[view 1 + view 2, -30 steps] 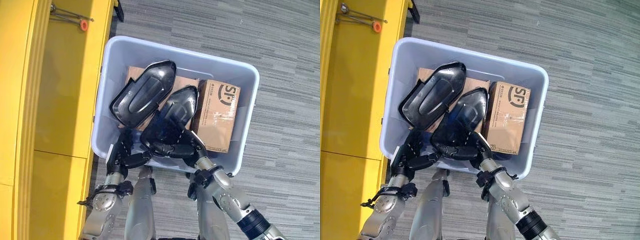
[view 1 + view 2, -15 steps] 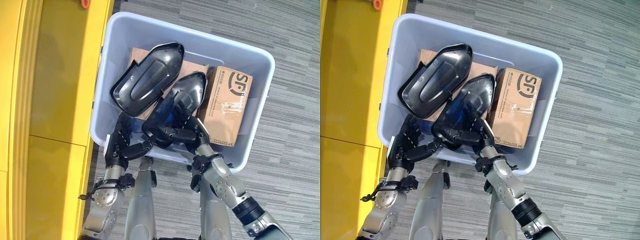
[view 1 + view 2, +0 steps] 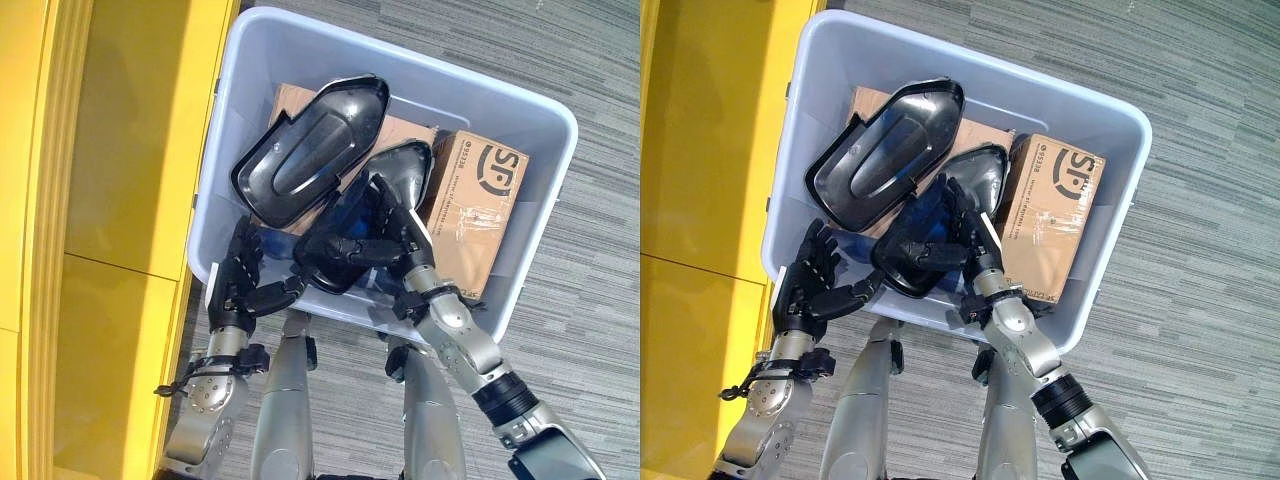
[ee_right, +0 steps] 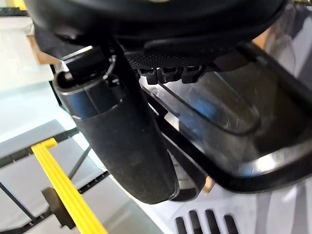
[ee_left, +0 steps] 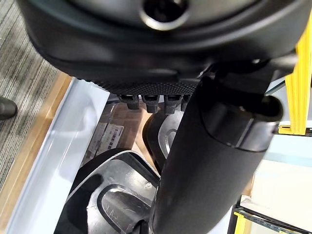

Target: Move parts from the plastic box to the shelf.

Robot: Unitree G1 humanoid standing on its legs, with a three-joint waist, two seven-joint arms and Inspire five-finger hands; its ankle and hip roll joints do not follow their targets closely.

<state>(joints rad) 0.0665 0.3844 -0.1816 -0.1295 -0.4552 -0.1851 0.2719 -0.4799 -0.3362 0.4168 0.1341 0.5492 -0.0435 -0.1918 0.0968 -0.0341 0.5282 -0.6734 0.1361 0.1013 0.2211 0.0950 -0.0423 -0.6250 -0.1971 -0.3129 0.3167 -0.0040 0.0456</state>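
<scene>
Two hands inside the near end of a pale blue plastic box (image 3: 545, 110) standing on grey striped carpet (image 3: 600, 330). Right hand (image 3: 385, 240) open at the near, wide end of a glossy black shell-shaped part (image 3: 395, 175), thumb and fingers spread over it, the part's pointed tip aimed away from the hand toward the far wall of the box. In the right wrist view, the same part's (image 4: 229, 122) dark hollow and raised rim just past the fingertips (image 4: 170, 73), touching them. Left hand (image 3: 240, 285) just beside the right hand, at the box's near wall, fingers (image 3: 810, 260) spread and fairly straight, thumb reaching toward the right hand and the part under it; nothing gripped, so open. Beyond the left hand's fingers, a second, larger black part (image 3: 305, 160), lying tilted with its hollow side up, overlapping the first part's edge on the side nearer the left hand. Under both parts, a flat brown cardboard piece (image 3: 290, 100) on the box floor. On the outer side of the right hand, close beside the first part, a taped brown cardboard carton (image 3: 480, 210) resting against the box's far-right wall. On the outer side of the left hand, beside the box, a yellow shelf (image 3: 120, 150), its boards bare. Both parts within the plastic box, none on the shelf.
</scene>
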